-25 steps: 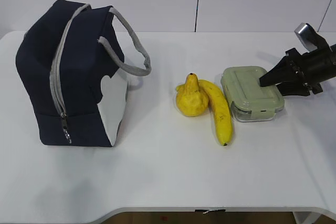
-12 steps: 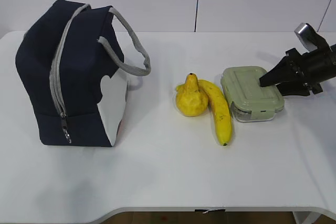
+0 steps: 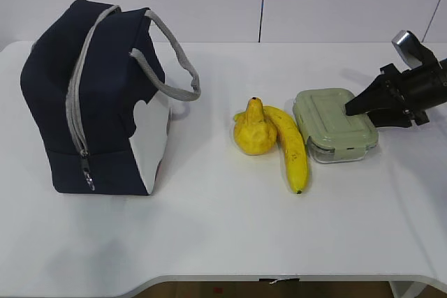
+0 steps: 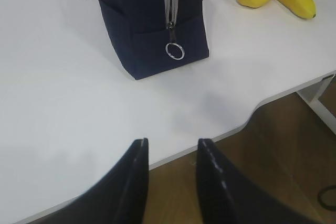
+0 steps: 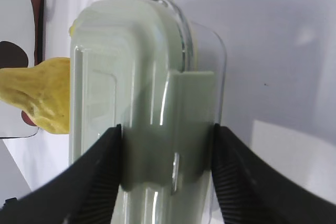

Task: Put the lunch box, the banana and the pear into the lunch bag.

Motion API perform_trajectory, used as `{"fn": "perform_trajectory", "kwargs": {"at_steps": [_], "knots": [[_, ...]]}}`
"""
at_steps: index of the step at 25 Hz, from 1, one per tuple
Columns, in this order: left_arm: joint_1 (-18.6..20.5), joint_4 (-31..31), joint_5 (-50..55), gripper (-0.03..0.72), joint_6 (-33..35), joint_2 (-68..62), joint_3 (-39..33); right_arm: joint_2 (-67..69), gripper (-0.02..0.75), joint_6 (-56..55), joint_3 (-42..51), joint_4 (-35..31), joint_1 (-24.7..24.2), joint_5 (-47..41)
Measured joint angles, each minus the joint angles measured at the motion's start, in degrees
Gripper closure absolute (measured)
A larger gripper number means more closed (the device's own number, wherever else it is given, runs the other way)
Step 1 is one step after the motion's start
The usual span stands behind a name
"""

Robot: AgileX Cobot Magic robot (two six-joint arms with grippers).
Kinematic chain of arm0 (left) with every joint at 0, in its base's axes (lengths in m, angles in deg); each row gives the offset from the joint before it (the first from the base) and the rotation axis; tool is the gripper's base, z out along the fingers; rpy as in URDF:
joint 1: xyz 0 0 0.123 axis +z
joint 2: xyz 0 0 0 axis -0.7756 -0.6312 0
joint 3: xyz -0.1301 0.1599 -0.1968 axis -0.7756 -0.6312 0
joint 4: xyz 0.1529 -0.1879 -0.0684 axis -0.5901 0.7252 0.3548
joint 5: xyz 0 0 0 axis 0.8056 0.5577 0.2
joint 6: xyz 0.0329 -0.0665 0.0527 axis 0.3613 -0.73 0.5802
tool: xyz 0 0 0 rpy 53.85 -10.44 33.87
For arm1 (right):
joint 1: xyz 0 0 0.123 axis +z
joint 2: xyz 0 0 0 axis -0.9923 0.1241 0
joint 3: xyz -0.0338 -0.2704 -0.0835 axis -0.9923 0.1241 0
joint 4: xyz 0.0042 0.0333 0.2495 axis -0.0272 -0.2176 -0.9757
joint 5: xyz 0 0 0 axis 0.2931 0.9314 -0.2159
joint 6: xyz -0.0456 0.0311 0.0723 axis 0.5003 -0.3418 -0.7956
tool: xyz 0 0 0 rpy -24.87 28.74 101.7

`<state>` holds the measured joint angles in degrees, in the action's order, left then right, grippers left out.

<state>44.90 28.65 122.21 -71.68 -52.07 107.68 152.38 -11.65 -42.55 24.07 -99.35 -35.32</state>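
The lunch box (image 3: 332, 125), clear with a sage-green lid, lies flat on the table at the right. My right gripper (image 3: 353, 108) reaches in from the right and is closing on it; in the right wrist view its fingers (image 5: 107, 166) press both sides of the lunch box (image 5: 136, 77) at the clip. The banana (image 3: 294, 148) lies just left of the box, touching the pear (image 3: 253, 132). The navy lunch bag (image 3: 98, 102) stands at the left with its grey zipper closed. My left gripper (image 4: 172, 142) hangs open and empty over the table's front edge, short of the lunch bag (image 4: 152, 19).
The bag's grey handles (image 3: 174, 68) arch toward the fruit. The zipper pull ring (image 4: 175, 51) hangs low on the bag's end. The white table (image 3: 223, 228) ends at a curved front edge (image 4: 262, 100), with floor below.
The right gripper's jaws have narrowed slightly onto the lunch box, which has nudged a little to the left. The left arm, bag and fruit have stayed still.
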Motion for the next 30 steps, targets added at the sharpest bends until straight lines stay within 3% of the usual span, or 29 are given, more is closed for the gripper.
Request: {"fn": "perform_trajectory", "kwargs": {"at_steps": [9,30], "knots": [[0.0,0.0,0.0,0.451,0.0,0.0,0.0,0.0,0.363,-0.3,0.0,-0.1,0.0,0.0],[0.0,0.0,0.0,0.451,0.0,0.0,0.0,-1.8,0.371,-8.9,0.0,2.0,0.0,0.6]]}}
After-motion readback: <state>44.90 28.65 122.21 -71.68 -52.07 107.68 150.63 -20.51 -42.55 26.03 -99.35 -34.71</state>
